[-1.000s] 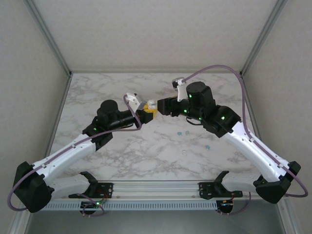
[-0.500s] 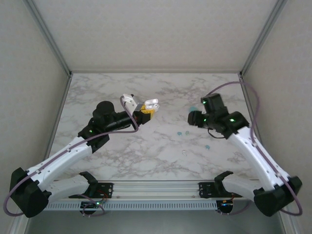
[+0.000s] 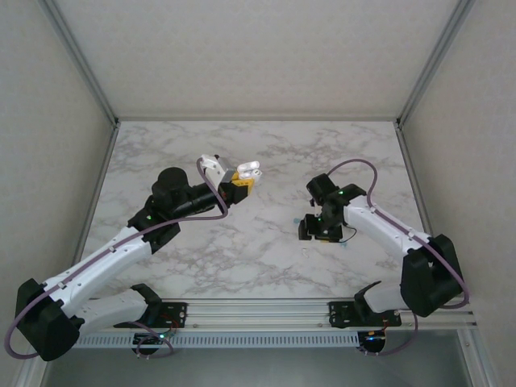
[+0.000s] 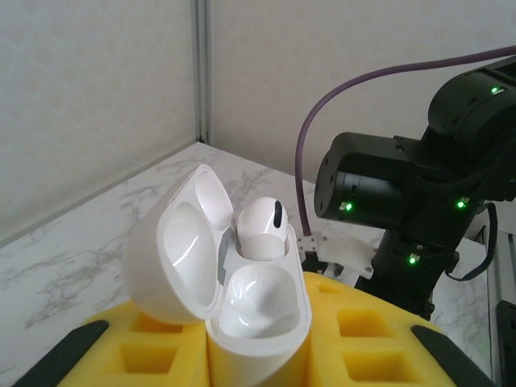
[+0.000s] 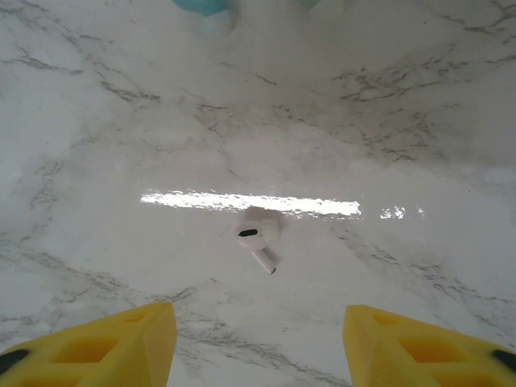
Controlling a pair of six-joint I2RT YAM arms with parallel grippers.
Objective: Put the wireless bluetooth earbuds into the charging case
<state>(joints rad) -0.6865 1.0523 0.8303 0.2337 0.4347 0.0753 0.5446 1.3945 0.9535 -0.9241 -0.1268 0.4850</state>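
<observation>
The earbud (image 5: 256,239) on the surface (image 5: 419,113) looks tiny, light and slippery, so its round head seems the best spot to pinch. The right jaws are apart above it. The left jaws clamp the case (image 4: 234,282).

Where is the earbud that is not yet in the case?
Right wrist view: the earbud lies on the marble table, just ahead of the open right end effector, centred between its yellow fingers.

open marble (image 5: 387,121) around earbud (image 5: 256,238), teal pieces (image 5: 199,5) beyond

Charging case (image 4: 258,302) glossy smooth plastic; table (image 5: 387,105) polished marble, reflective.
</observation>
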